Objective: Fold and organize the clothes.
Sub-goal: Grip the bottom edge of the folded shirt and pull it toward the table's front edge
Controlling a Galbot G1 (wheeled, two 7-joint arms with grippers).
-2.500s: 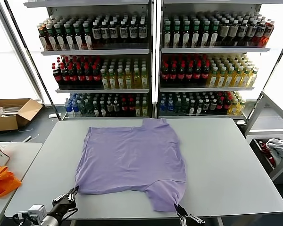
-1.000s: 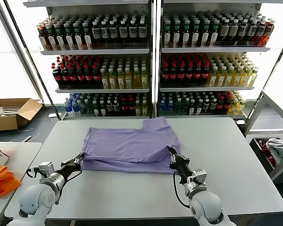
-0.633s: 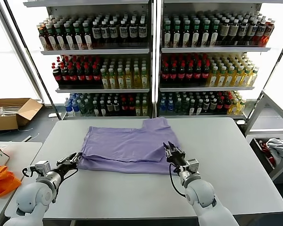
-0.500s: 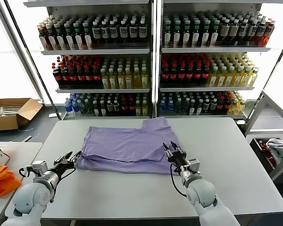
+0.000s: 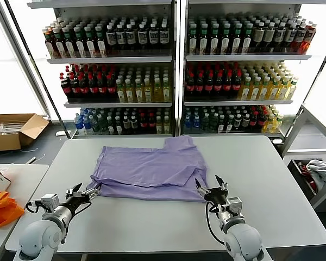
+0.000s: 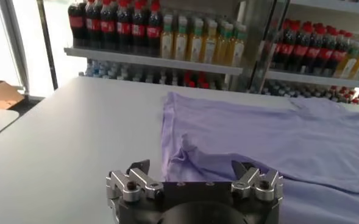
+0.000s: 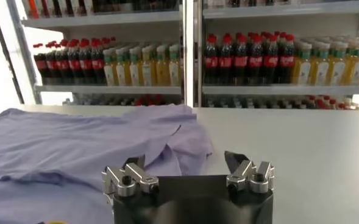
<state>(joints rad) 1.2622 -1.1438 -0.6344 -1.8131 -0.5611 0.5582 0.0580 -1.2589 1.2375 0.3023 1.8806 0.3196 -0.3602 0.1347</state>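
Observation:
The lavender T-shirt (image 5: pixel 149 171) lies folded in half on the grey table (image 5: pixel 261 179), its near edge doubled over. No printed graphic shows. My left gripper (image 5: pixel 80 191) is open and empty just off the shirt's near left corner. My right gripper (image 5: pixel 210 187) is open and empty at the shirt's near right corner. The shirt shows in the left wrist view (image 6: pixel 277 140) ahead of the open left gripper (image 6: pixel 191 167). It also shows in the right wrist view (image 7: pixel 75 149) ahead of the open right gripper (image 7: pixel 185 164).
Shelves of bottles (image 5: pixel 174 70) stand behind the table. An orange bag (image 5: pixel 2 209) lies on a side table at the left. A cardboard box (image 5: pixel 13 130) sits on the floor at the far left. A bin with cloth (image 5: pixel 315 176) stands at the right.
Both grippers carried the shirt's near edge away from me and folded it over. They have let go and drawn back toward the table's near edge, open.

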